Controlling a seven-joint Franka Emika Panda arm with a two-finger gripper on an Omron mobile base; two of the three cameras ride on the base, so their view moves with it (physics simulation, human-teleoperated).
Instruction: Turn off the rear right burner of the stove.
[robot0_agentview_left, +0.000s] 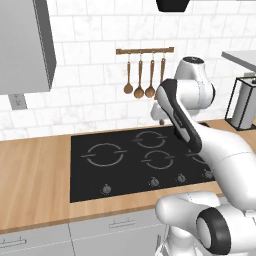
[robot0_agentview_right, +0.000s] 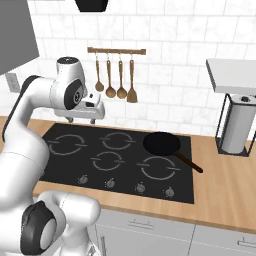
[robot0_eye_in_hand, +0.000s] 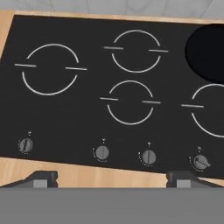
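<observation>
Stove (robot0_agentview_right: 70, 165): flat black glass cooktop set into a wooden counter (robot0_agentview_left: 35, 175), against a white tiled wall; grey ring burner markings on top, five round grey knobs in a row along its front edge.
Knobs: in the hand view, from left to right, knob one (robot0_eye_in_hand: 26, 145), knob two (robot0_eye_in_hand: 102, 152), knob three (robot0_eye_in_hand: 148, 156), knob four (robot0_eye_in_hand: 201, 162). The pointer of knob four is turned aside; the other three pointers in that view stand nearly upright.
Pan (robot0_agentview_right: 162, 144): black frying pan on the rear right burner, handle pointing toward the front right, over the stove's right edge.
Gripper (robot0_agentview_right: 92, 116): held above the middle of the stove, clear of the glass and the knobs.
Jaws: spread wide apart in the hand view, one fingertip (robot0_eye_in_hand: 41, 178) at the lower left and the other at the lower right; nothing between them.
Utensil rack (robot0_agentview_right: 116, 51): wooden rail on the wall behind the stove with four hanging wooden utensils.
Paper towel holder (robot0_agentview_right: 238, 130): on the counter, well right of the stove.
</observation>
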